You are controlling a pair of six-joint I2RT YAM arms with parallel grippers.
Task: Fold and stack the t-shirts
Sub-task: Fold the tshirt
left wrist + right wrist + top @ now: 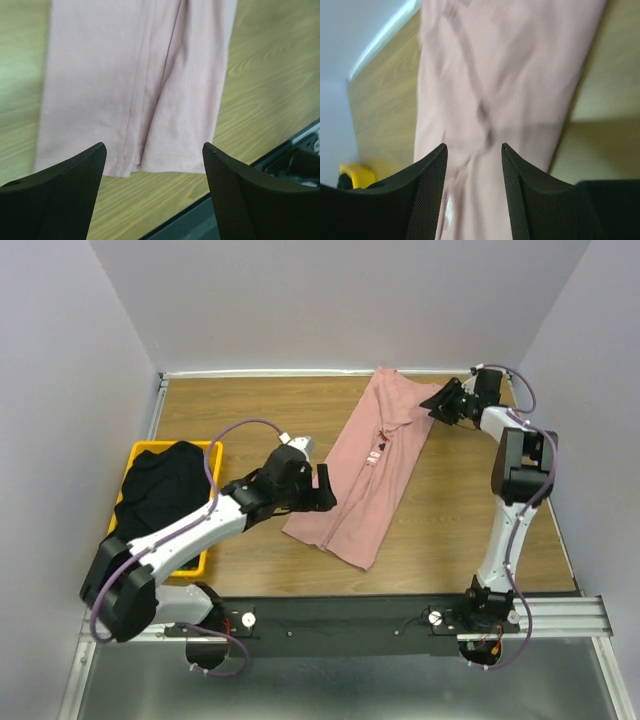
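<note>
A dusty-pink t-shirt [375, 465], folded into a long strip, lies diagonally on the wooden table, its small print facing up. My left gripper [328, 490] is open and empty beside the strip's lower left edge. In the left wrist view [154, 146] the shirt's hem [150, 75] lies just ahead of the open jaws. My right gripper [437, 403] is open at the strip's far right end. In the right wrist view [474, 146] the pink cloth [510, 65] runs under the parted jaws, blurred. A black t-shirt [165, 485] lies bunched in the basket.
A yellow plastic basket [205, 560] stands at the table's left edge; a corner of it shows in the right wrist view [357, 175]. A black metal rail [400, 615] runs along the near edge, also in the left wrist view [280, 155]. Walls enclose the table's sides and back.
</note>
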